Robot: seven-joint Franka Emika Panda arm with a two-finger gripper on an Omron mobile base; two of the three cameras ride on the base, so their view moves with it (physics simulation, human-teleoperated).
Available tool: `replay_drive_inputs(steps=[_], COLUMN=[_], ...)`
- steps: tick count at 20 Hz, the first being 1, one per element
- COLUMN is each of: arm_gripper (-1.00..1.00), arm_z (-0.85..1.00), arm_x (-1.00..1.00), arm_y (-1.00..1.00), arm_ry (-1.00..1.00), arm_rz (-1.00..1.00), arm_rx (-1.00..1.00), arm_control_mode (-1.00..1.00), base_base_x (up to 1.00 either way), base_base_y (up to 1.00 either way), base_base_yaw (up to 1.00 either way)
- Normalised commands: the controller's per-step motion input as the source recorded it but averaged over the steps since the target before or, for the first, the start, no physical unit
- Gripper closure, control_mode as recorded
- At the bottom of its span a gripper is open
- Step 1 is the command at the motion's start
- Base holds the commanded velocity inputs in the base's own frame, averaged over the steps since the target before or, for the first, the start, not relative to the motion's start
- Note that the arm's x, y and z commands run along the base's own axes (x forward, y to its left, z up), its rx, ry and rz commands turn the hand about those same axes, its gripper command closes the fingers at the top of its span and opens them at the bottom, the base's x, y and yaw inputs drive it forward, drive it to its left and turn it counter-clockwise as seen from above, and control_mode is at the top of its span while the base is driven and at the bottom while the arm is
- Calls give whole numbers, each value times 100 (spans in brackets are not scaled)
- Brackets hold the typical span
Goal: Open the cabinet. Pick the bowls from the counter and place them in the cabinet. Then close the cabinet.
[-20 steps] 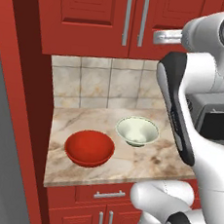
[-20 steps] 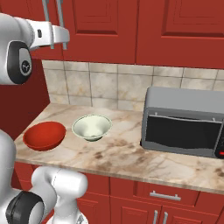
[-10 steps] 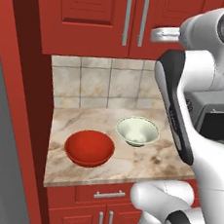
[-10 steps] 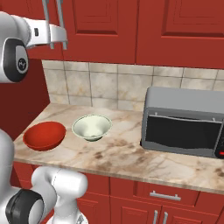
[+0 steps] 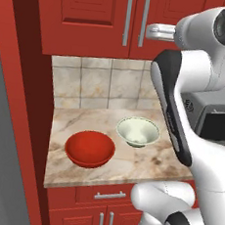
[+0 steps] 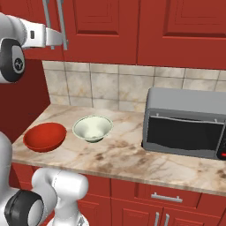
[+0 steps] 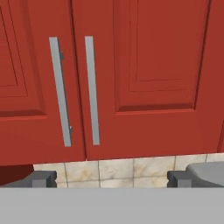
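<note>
The cabinet [image 5: 95,14] hangs above the counter with both red doors closed. Its two silver bar handles [image 7: 60,92] [image 7: 92,89] stand side by side in the hand view. My gripper [image 5: 151,31] [image 6: 59,39] [image 7: 111,179] is held high, just in front of the right door's handle [image 5: 144,19], open, with nothing between its fingers. On the marble counter [image 5: 84,119] [image 6: 132,154] below sit the red bowl [image 5: 90,149] [image 6: 45,136] and, to its right, the pale bowl [image 5: 138,132] [image 6: 92,128], both upright and untouched.
A grey microwave [image 6: 185,123] [image 5: 212,115] stands on the counter right of the bowls. A tiled backsplash [image 6: 110,84] runs under the cabinet. Red base cabinets with a drawer [image 6: 167,196] sit below. A tall red side panel [image 5: 22,100] bounds the counter's left end.
The hand has edged closer to the cabinet's handles, leftward in the left base view. The bowls and doors have not moved.
</note>
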Motion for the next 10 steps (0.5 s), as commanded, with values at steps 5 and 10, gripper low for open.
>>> replay_drive_inputs(steps=[5,10], arm_gripper=[-100,-100], arm_z=[0,0], arm_x=[7,26], arm_y=[6,0], arm_ry=[3,3], arm_rz=[0,0], arm_rx=[2,0], arm_control_mode=[-100,-100], base_base_x=[0,0], base_base_y=[0,0], base_base_yaw=[0,0])
